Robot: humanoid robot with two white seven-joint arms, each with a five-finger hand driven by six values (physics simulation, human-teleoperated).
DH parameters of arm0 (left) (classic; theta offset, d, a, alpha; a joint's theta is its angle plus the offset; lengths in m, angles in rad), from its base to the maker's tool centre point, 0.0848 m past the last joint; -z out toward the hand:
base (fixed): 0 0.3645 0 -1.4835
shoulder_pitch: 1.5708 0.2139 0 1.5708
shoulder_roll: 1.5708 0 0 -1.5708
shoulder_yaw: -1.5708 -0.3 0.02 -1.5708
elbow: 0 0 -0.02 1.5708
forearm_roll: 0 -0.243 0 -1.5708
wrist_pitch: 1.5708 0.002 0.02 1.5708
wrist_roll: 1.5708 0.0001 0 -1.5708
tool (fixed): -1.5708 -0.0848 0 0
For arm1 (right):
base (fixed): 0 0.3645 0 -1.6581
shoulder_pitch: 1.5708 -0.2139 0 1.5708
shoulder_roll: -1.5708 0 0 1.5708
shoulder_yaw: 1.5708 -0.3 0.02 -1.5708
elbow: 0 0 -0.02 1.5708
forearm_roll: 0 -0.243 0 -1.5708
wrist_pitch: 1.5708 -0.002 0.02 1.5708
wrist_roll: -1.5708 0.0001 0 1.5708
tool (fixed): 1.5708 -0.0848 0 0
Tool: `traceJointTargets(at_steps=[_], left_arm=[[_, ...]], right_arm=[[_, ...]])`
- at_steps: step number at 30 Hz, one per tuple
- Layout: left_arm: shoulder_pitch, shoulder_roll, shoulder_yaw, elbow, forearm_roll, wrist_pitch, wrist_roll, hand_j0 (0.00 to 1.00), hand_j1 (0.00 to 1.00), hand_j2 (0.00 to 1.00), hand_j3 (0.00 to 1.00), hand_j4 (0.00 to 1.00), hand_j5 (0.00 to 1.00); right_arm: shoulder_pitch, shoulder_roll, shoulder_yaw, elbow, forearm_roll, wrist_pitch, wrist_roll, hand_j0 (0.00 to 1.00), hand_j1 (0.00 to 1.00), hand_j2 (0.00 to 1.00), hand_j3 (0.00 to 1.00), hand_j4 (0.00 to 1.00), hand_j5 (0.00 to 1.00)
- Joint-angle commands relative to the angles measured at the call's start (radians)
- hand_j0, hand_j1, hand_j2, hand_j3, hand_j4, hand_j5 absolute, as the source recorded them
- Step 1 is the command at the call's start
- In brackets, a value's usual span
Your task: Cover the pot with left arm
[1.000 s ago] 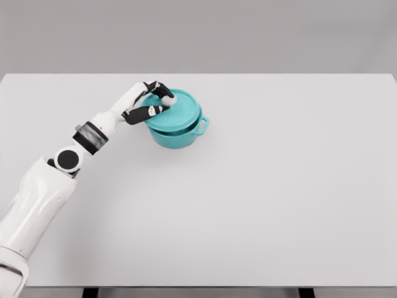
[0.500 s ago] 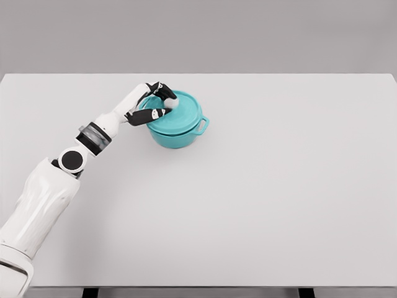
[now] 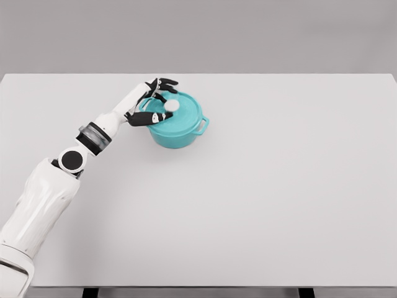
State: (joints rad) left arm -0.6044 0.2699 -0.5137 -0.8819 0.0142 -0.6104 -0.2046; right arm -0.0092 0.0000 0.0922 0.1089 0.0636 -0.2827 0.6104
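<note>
A teal pot (image 3: 178, 131) with side handles stands on the white table, left of the middle toward the back. Its teal lid (image 3: 182, 112) lies level on the rim, with a white knob (image 3: 172, 105) on top. My left hand (image 3: 160, 99) hovers at the lid's left edge, its black fingers (image 3: 166, 82) spread apart around the knob and not gripping it. The thumb (image 3: 155, 117) reaches across the near side of the lid. The left arm (image 3: 80, 152) stretches in from the lower left.
The white table (image 3: 279, 186) runs across the whole view, its far edge against a grey wall. Nothing else stands on it.
The lid has settled flat on the pot. My left hand's fingers have spread away from the knob, letting it go.
</note>
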Motion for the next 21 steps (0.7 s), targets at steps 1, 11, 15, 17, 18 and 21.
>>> traceJointTargets(at_steps=[1,11,15,17,18,21], left_arm=[[0.000,0.000,0.000,0.000,0.003,0.000,-0.001,0.91,0.91,0.91,0.91,0.91,0.91],[0.000,0.003,0.001,-0.005,0.004,0.000,-0.001,0.96,0.96,0.96,0.96,0.96,0.96],[0.000,0.014,0.004,-0.020,0.012,0.000,-0.006,0.96,0.96,0.96,0.96,0.96,0.96],[-0.002,0.014,0.011,-0.020,0.012,0.000,-0.007,0.96,0.96,0.96,0.96,0.96,0.96],[-0.002,0.011,0.012,-0.020,0.012,0.000,-0.007,0.96,0.96,0.96,0.96,0.96,0.96],[-0.002,0.002,0.027,-0.020,0.013,0.000,-0.010,0.95,0.95,0.95,0.95,0.95,0.95]], right_arm=[[0.000,0.000,0.000,0.000,0.001,-0.001,0.000,1.00,1.00,1.00,1.00,1.00,1.00],[0.000,0.000,0.000,0.000,0.001,-0.001,0.000,1.00,1.00,1.00,1.00,1.00,1.00],[0.000,0.000,0.000,0.000,0.001,-0.001,0.000,1.00,1.00,1.00,1.00,1.00,1.00],[0.000,0.000,0.000,0.000,0.001,-0.001,0.000,1.00,1.00,1.00,1.00,1.00,1.00],[0.000,0.000,0.000,0.000,0.001,-0.001,0.000,1.00,1.00,1.00,1.00,1.00,1.00],[0.000,0.000,0.000,0.000,0.001,-0.001,0.000,1.00,1.00,1.00,1.00,1.00,1.00]])
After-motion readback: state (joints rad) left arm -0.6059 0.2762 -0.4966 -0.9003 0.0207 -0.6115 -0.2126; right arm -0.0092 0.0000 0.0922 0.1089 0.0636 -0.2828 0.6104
